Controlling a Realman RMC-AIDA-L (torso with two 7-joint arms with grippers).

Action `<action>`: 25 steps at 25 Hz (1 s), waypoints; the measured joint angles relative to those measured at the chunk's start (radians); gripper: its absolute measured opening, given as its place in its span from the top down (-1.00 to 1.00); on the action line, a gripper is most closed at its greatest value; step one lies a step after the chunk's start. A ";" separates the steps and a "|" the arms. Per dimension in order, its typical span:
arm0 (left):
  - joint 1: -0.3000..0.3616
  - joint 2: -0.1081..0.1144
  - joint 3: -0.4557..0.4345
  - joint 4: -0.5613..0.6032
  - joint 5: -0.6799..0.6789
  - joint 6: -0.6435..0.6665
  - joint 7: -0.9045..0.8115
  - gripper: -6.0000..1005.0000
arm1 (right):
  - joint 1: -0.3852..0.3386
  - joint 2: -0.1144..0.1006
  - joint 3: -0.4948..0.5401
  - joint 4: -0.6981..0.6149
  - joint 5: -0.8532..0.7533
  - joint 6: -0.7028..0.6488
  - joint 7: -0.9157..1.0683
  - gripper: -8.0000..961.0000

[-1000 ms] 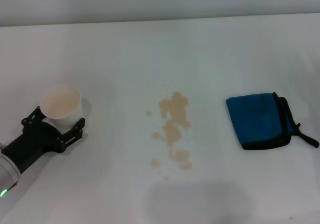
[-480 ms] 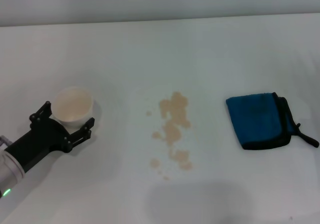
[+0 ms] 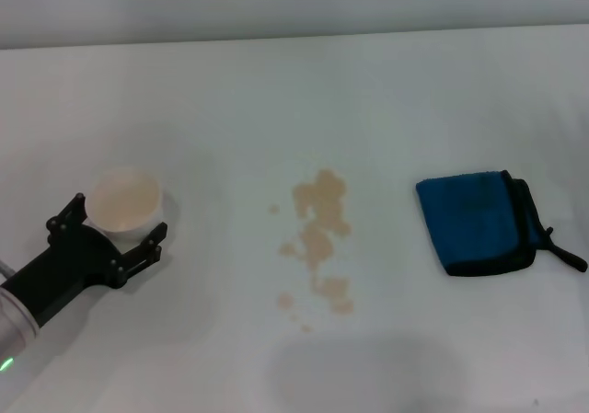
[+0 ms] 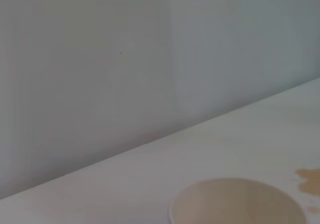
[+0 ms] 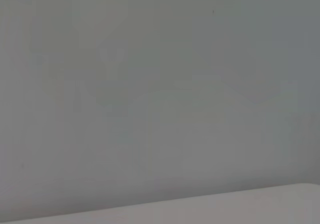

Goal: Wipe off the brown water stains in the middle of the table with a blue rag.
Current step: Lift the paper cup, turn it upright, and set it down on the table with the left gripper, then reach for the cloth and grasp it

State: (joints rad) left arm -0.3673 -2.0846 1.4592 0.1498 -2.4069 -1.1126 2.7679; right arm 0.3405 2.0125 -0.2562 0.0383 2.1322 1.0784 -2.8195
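Head view showed the left tool (image 3: 113, 231) open around a white cup (image 3: 125, 201) standing on the table (image 3: 276, 91) at the robot's left, well apart from the stains (image 3: 317, 243); judged, the cup was being kept away from the wiping area. Stains lay mid-table, unwiped. The rag (image 3: 476, 221) lay folded and untouched to the right of them, its loop tag pointing to the table's right edge. No right tool appeared in any view; its wrist camera showed only wall and a strip of table. Left wrist view cut off the cup below its rim (image 4: 235, 204), and the tool's fingers were hidden there.
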 joint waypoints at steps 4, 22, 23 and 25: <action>0.011 0.001 -0.002 0.001 -0.001 -0.002 0.004 -0.74 | 0.000 0.000 0.000 0.000 0.000 -0.002 0.000 0.18; 0.078 0.000 -0.007 0.011 -0.005 -0.040 0.009 -0.75 | 0.005 0.000 0.000 0.000 0.000 -0.008 0.000 0.18; 0.086 0.000 -0.007 0.012 -0.005 -0.051 0.009 -0.75 | 0.003 0.000 0.000 0.000 0.000 -0.008 0.000 0.18; 0.092 0.000 -0.007 0.012 -0.005 -0.056 0.009 -0.75 | 0.001 0.000 0.000 0.000 0.000 -0.008 0.000 0.18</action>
State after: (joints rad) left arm -0.2753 -2.0846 1.4524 0.1615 -2.4115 -1.1684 2.7765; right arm 0.3418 2.0125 -0.2565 0.0383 2.1322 1.0707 -2.8194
